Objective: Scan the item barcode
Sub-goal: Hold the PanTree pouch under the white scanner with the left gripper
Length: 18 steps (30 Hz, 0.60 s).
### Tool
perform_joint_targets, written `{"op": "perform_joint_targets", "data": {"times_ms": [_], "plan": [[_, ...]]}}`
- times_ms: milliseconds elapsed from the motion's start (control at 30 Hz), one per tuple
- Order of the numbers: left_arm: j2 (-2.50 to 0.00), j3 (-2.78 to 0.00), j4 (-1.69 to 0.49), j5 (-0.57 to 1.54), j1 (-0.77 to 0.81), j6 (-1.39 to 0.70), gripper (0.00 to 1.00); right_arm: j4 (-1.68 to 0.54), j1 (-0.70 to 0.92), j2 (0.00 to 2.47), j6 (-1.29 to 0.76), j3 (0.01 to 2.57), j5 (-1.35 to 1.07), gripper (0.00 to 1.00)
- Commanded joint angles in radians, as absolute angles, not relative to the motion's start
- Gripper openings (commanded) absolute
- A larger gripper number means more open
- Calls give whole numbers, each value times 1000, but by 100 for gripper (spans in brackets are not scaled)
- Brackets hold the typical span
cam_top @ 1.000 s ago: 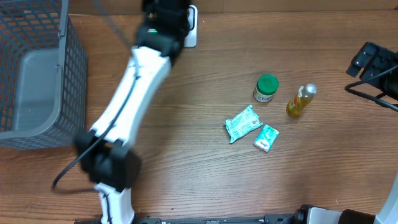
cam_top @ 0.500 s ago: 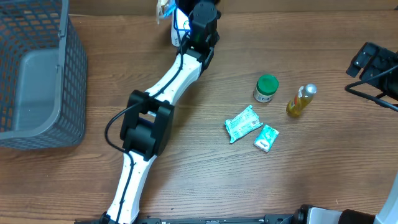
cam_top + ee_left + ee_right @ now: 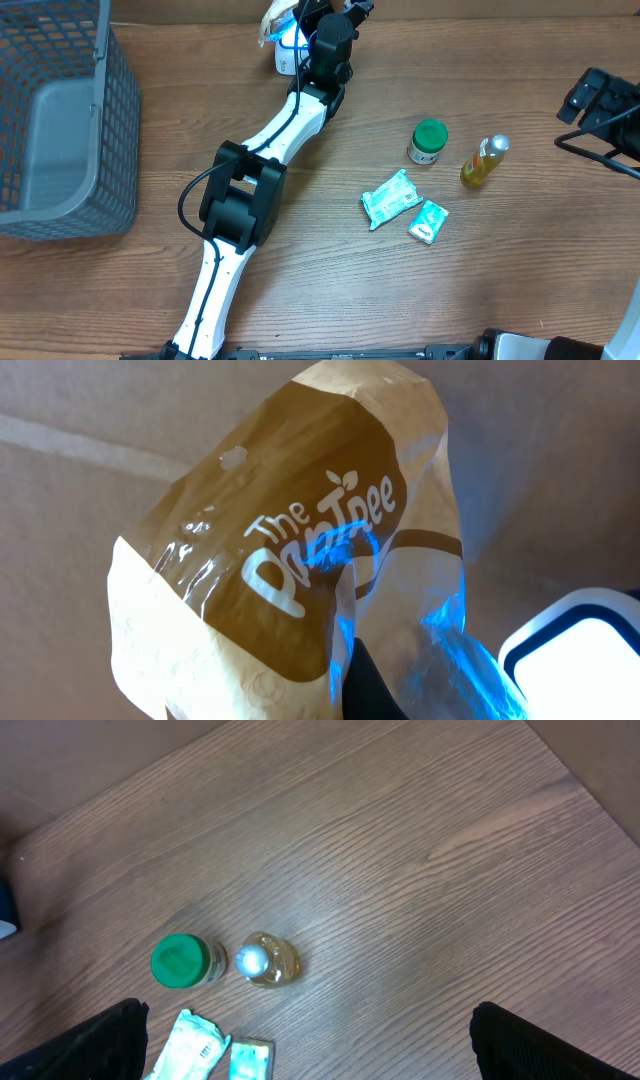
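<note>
Counts first, from 9 o'clock across the overhead view: one grey mesh basket (image 3: 120,120), one white left arm (image 3: 245,195), one bag (image 3: 278,18), one scanner (image 3: 284,60), one green-capped jar (image 3: 428,141), one yellow bottle (image 3: 484,161), two teal packets (image 3: 391,198) and the black right arm (image 3: 600,105) at 3 o'clock. All of it sits on one wooden table (image 3: 500,290).

The left arm reaches from 7 o'clock up to 12 o'clock, where the left tool (image 3: 312,14) is closed tight on the bag, holding it at the top edge of the table just over the scanner's blue glow. From overhead the bag is only a small pale scrap. The left wrist view shows far more: a brown and cream printed face turned to the camera, blue light on its lower part, and the scanner's lit white window at 4 o'clock. There the bag's long axis runs from 7 o'clock to 1 o'clock, with the narrow rounded end uppermost.

The right wrist view shows the right tool (image 3: 320,1045) — its jaws are spread wide at the two bottom corners, gripping nothing. It looks down on the jar, the bottle's cap and the tops of both packets.
</note>
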<state>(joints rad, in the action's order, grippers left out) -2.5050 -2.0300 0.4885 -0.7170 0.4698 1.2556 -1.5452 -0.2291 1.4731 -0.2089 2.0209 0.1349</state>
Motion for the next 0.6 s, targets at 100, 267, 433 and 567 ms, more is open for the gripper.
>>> {"op": "perform_joint_targets", "data": {"times_ms": [100,267,433,567], "plan": [[-2498,-2045,566,-749,470,1223,4,-1543,-231,1471,-204,2023,137,100],[-2491,-2045,825,-920,506,1230,5,-1543,-231,1471,-204,2023,138,100],[-2473,-2045,767,-1081,538,1217,4,-1543,-231,1471,-204,2023,137,100],[-2472,-2045,727,-1195,564,1174,5,-1543,-231,1471,-204,2023,137,100]]}}
